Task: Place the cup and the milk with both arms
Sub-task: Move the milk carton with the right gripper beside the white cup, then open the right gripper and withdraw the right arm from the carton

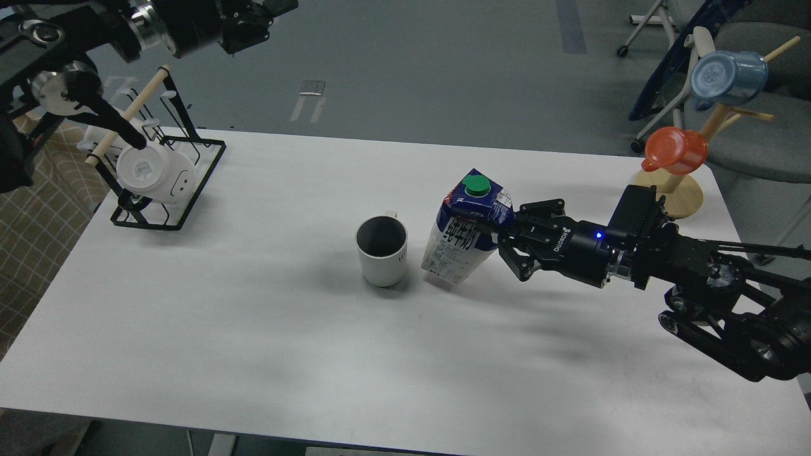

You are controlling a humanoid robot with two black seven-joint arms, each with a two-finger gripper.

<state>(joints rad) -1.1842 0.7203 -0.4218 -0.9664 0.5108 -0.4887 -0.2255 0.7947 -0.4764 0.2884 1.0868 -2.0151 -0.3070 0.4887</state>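
A white cup [381,251] with a dark inside stands upright at the middle of the white table [253,329]. My right gripper [493,229] is shut on a blue and white milk carton [457,246] with a green cap. It holds the carton by its upper part, tilted, just right of the cup. The carton's bottom is at or just above the table; I cannot tell which. My left gripper [253,24] hangs high at the top left, beyond the table, dark and end-on, with nothing seen in it.
A black wire rack [190,190] with a white mug [155,172] on a wooden rod stands at the table's far left. A wooden mug tree [670,193] at the far right corner carries an orange cup [675,150] and a blue cup [728,77]. Chairs stand beyond.
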